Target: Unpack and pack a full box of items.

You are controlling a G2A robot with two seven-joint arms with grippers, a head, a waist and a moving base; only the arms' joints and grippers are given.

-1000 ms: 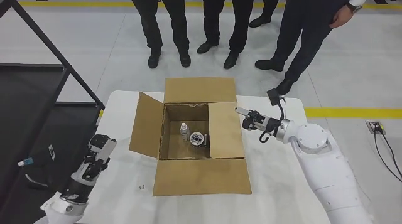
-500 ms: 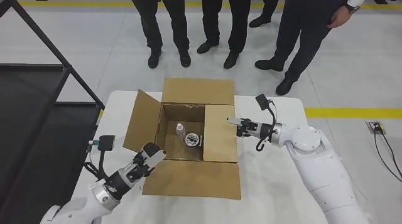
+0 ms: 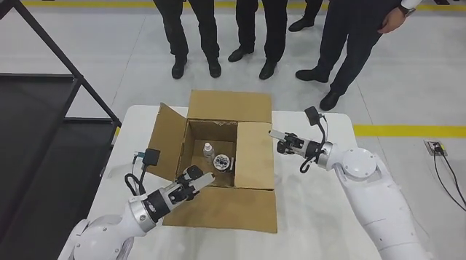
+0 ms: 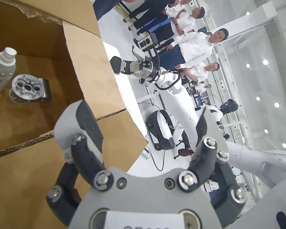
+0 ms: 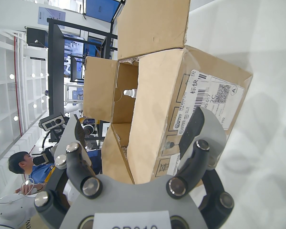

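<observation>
An open cardboard box (image 3: 218,213) stands mid-table with its flaps spread. On its floor are a small clear bottle (image 3: 208,148) with a white cap and a round metal reel (image 3: 223,162). My left gripper (image 3: 198,180) hangs open over the near left rim of the box, with nothing between its fingers; its wrist view looks sideways across the box, with the bottle (image 4: 0,72) and the reel (image 4: 26,89) at its left edge. My right gripper (image 3: 279,139) stands open beside the right flap, outside the box (image 5: 157,84), with the bottle (image 5: 130,93) showing through the opening.
The white table (image 3: 320,209) has bare surface right of the box and along its left edge. A black metal frame (image 3: 44,114) stands off the table's left side. Several people stand on the floor beyond the far edge.
My left arm has swung in from the table's left edge to the near left rim of the box. The right gripper has shifted only slightly beside the right flap.
</observation>
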